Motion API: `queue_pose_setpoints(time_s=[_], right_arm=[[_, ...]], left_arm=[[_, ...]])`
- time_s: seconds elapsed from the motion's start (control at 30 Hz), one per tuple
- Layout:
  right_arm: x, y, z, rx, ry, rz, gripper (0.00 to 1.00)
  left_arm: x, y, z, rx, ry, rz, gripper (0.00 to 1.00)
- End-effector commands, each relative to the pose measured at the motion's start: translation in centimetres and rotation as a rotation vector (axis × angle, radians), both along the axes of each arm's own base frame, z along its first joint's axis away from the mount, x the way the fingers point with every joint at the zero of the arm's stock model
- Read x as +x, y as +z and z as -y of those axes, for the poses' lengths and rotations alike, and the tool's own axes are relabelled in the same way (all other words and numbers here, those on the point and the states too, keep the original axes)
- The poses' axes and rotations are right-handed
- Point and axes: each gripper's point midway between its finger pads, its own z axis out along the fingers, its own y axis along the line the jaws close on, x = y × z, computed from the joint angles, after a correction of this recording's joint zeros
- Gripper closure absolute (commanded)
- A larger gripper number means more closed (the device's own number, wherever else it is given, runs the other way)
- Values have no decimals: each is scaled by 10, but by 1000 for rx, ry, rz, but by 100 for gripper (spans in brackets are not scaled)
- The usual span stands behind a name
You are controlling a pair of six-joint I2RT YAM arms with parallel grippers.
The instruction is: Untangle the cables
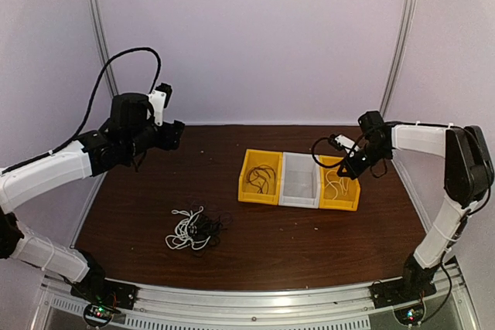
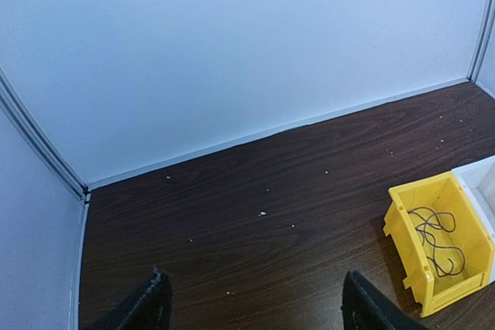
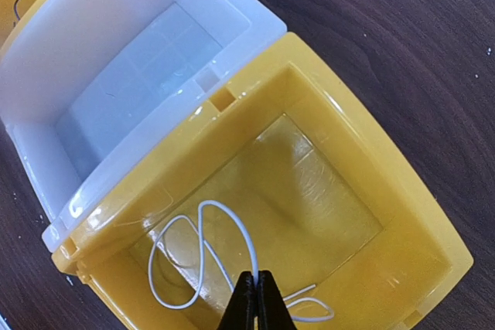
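A tangle of white and black cables (image 1: 195, 229) lies on the dark table at the front left. My right gripper (image 3: 255, 282) is shut on a white cable (image 3: 203, 247) that loops down into the right yellow bin (image 3: 387, 183); in the top view this gripper (image 1: 346, 161) hovers over that bin (image 1: 341, 195). The left yellow bin (image 1: 259, 178) holds a black cable (image 2: 435, 239). My left gripper (image 2: 255, 299) is open and empty, raised at the back left (image 1: 172, 135), far from the tangle.
A white bin (image 1: 300, 180) stands between the two yellow bins; it also shows in the right wrist view (image 3: 131, 75). White walls and metal frame posts (image 1: 402, 36) enclose the table. Bare table (image 1: 294, 249) lies in front of the bins.
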Motion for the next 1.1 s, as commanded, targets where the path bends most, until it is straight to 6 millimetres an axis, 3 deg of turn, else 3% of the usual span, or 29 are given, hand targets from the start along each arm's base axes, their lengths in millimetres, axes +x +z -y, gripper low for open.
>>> queue_pose_setpoints(time_s=[0.0, 0.13, 0.37, 0.5, 0.7, 0.93, 1.07], right_arm=[[5, -12, -1, -74, -10, 7, 96], [7, -9, -9, -102, 5, 14, 96], [12, -21, -4, -164, -8, 16, 96], [12, -17, -5, -168, -5, 13, 90], [6, 19, -1, -167, -10, 77, 69], [-5, 89, 0, -140, 10, 233, 57], [-16, 124, -18, -38, 88, 291, 55]], left_arm=[[-2, 16, 0, -24, -7, 53, 23], [-2, 16, 1, -35, -14, 58, 23], [-3, 15, 4, -41, -31, 46, 23], [-2, 13, 1, -18, -14, 48, 23], [2, -1, 8, 1, -38, 15, 22], [9, -21, 17, 44, -62, -50, 22], [11, -32, 20, 93, -72, -90, 21]])
